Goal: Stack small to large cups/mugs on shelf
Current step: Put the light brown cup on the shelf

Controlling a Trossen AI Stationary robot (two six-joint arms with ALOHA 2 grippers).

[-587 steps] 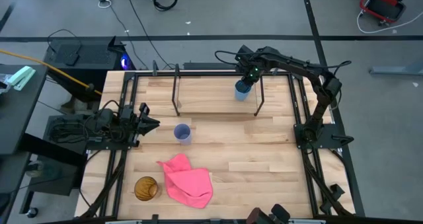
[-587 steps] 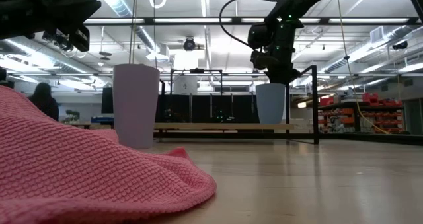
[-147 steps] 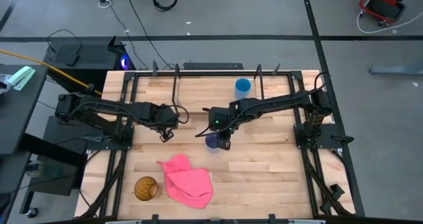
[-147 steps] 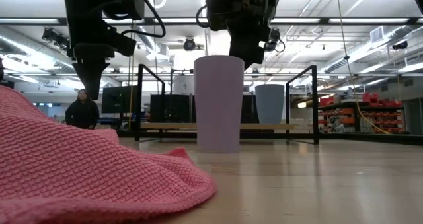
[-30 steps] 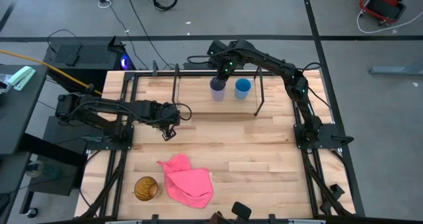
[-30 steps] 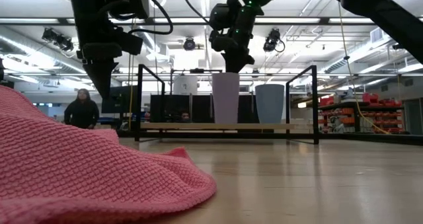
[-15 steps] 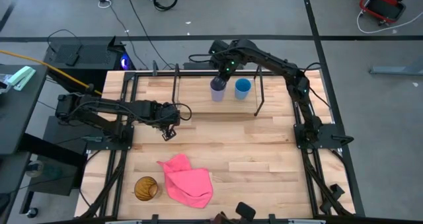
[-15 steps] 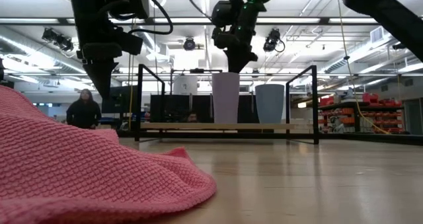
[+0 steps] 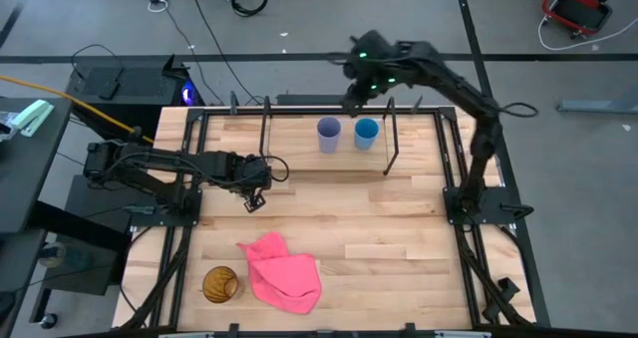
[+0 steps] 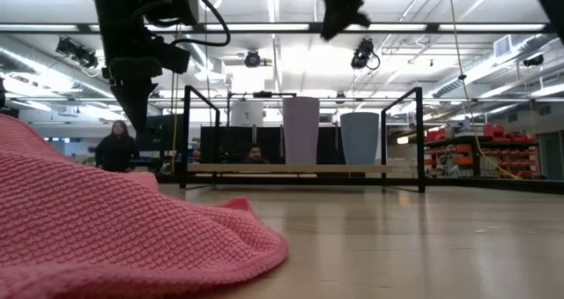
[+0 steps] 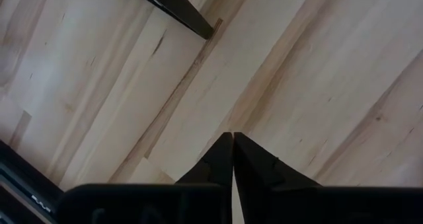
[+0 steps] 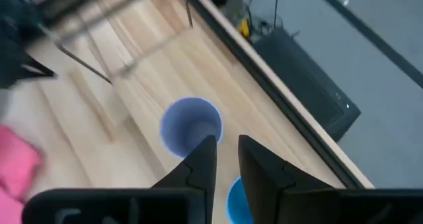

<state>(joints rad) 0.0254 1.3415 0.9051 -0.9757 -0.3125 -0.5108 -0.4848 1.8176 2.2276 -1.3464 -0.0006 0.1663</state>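
Note:
The lavender cup (image 9: 328, 134) and the small bright blue cup (image 9: 366, 132) stand upright side by side on the shelf's flat top (image 9: 299, 141), the lavender one to the left; both also show in the low view (image 10: 301, 131) (image 10: 359, 138). My right gripper (image 12: 227, 159) is open and empty, high above the two cups near the table's far edge (image 9: 351, 97). My left gripper (image 9: 254, 200) is shut and empty, pointing down over the table left of centre. The amber-brown cup (image 9: 220, 284) stands at the near left.
A pink cloth (image 9: 282, 271) lies crumpled near the front edge, beside the amber cup, and fills the low view's near left (image 10: 106, 228). The shelf's black legs (image 9: 391, 144) stand at the far middle of the table. People show in the room beyond (image 10: 115, 149).
My right gripper has risen well clear of the lavender cup's rim and gone a little toward the table's far right. The lavender cup stays standing on the shelf next to the blue one.

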